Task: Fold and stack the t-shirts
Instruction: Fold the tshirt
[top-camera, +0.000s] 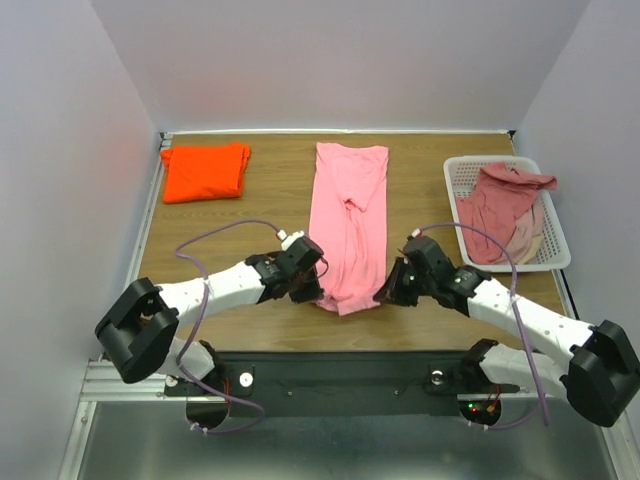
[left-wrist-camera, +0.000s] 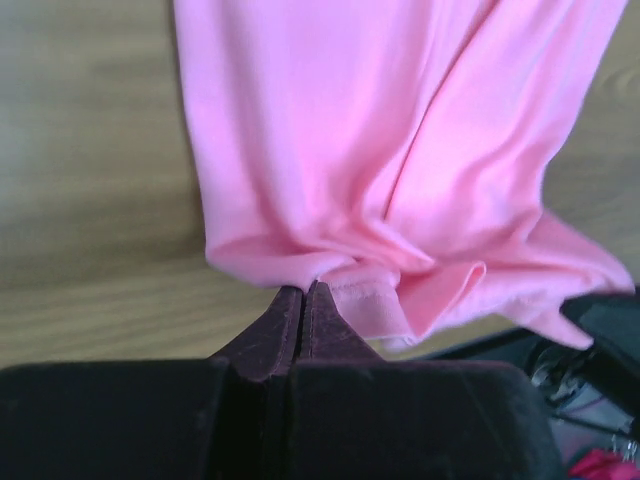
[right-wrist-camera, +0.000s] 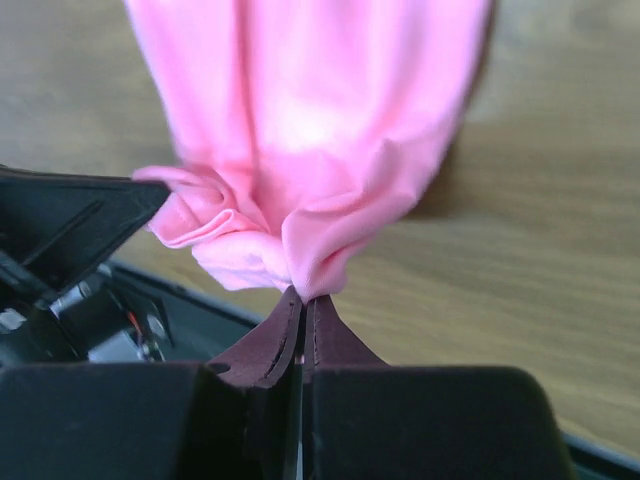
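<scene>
pinching pink t-shirt at near hem with left claw, closed tight on one corner; gripping other corner with right claw, likewise closed, over counter.

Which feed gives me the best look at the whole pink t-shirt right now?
Top external: the pink t-shirt shows full length as a long strip, its near end between the left gripper and the right gripper. Each wrist view shows only the bunched near edge pinched in that gripper.
</scene>
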